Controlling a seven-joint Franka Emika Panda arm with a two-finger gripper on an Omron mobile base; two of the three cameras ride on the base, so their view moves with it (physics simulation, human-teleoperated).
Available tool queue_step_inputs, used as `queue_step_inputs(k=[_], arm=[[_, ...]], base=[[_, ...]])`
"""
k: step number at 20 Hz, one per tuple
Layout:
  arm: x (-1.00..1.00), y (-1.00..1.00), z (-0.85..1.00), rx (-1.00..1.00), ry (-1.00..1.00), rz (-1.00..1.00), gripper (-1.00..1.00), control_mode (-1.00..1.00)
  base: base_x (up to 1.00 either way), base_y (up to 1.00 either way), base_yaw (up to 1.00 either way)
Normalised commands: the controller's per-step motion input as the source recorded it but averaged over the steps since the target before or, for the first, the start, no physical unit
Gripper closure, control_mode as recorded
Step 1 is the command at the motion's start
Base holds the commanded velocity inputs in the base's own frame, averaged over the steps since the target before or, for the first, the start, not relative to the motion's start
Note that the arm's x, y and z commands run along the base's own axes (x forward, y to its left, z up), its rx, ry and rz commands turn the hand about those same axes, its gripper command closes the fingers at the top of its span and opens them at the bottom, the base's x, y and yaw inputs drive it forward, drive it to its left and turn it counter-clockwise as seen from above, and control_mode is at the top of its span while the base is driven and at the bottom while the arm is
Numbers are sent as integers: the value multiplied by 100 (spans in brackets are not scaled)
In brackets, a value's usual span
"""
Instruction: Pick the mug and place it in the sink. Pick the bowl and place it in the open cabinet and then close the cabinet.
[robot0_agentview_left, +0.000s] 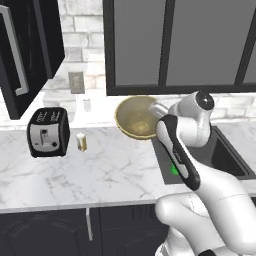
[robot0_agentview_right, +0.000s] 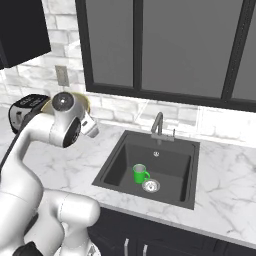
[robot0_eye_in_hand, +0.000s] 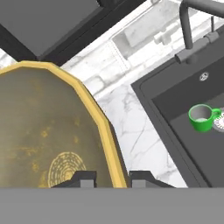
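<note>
The olive-gold bowl (robot0_agentview_left: 135, 117) hangs tilted in the air above the counter, left of the sink (robot0_agentview_left: 227, 156). My gripper (robot0_agentview_left: 158, 111) is shut on its right rim. In the hand view the bowl (robot0_eye_in_hand: 43, 131) takes up the left side, with its yellow rim running between the fingertips of the gripper (robot0_eye_in_hand: 111, 178). The green mug (robot0_agentview_right: 140, 174) stands upright in the black sink (robot0_agentview_right: 122, 167) beside the steel drain, and its handle points toward the drain. The mug (robot0_eye_in_hand: 202, 117) sits well to the right of the bowl. The black wall cabinet (robot0_agentview_left: 47, 35) is at the upper left, and its door (robot0_agentview_left: 12, 75) with a silver bar handle is swung open.
A black and silver toaster (robot0_agentview_left: 48, 132) stands on the marble counter (robot0_agentview_left: 110, 170) at the left. A small brass-coloured cylinder (robot0_agentview_left: 81, 142) stands beside it. The grey faucet (robot0_agentview_right: 157, 125) rises behind the sink. Grey-paned glass cabinets (robot0_agentview_left: 180, 45) hang above the bowl and arm.
</note>
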Motion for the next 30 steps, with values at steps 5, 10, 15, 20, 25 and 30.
queue_step_inputs(k=[5, 10, 15, 20, 25, 30], arm=[[-20, 0, 4, 17, 9, -35, 100, -100], [-46, -8, 20, 14, 4, -44, 100, -100], [-54, -20, 15, 24, 6, -36, 100, -100], [-40, -16, 18, 22, 9, -20, 100, -100], [-24, -9, 25, 18, 14, -6, 100, -100], [-20, 0, 25, 6, 12, 0, 100, -100]], base=[[0, 0, 0], [0, 0, 0], [0, 0, 0], [0, 0, 0], [0, 0, 0], [0, 0, 0]])
